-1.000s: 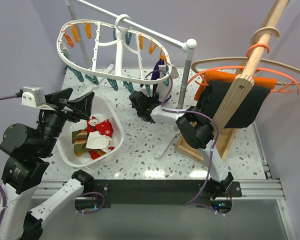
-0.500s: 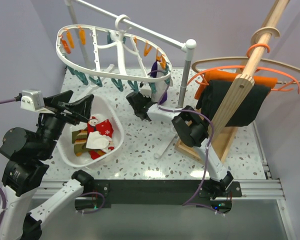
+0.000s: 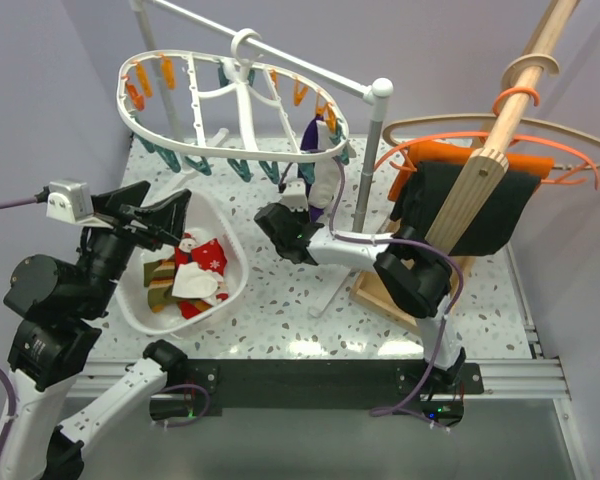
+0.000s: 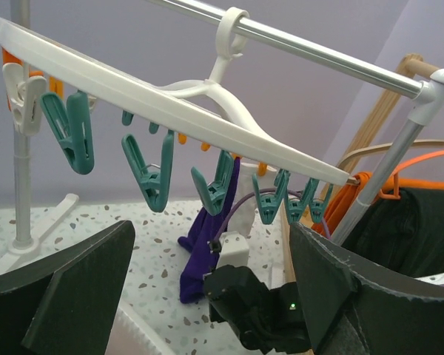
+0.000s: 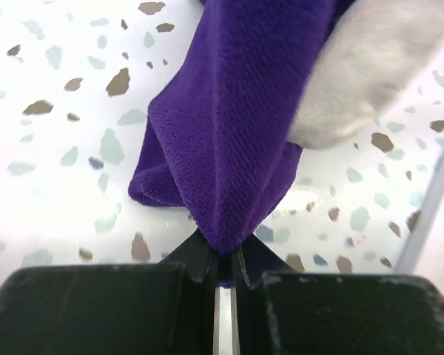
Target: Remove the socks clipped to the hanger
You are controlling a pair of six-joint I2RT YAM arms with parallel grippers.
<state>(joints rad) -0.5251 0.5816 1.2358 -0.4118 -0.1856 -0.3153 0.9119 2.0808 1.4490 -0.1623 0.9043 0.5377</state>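
Note:
The white oval hanger (image 3: 230,100) hangs by its hook from a metal rail, with orange and teal clips along its rim (image 4: 170,103). A dark purple sock (image 5: 237,126) and a white sock (image 5: 377,66) hang from clips at its right end (image 3: 310,135). My right gripper (image 5: 222,259) is shut on the purple sock's lower end, low over the table (image 3: 280,225). My left gripper (image 3: 165,215) stands open over the basket, nothing between its fingers (image 4: 211,237). Red Christmas socks (image 3: 205,255), striped ones (image 3: 162,275) and a white one (image 3: 195,285) lie in the basket.
The white basket (image 3: 230,240) stands at the left of the speckled table. The rail's upright post (image 3: 365,170) rises just right of the hanging socks. A wooden stand with black and orange cloths (image 3: 470,200) and thin curved hangers (image 3: 540,140) fills the right side.
My right gripper has shut on the purple sock and drawn it slightly toward the near side. The hanger has swung and tilted on its rail. The left arm has barely moved.

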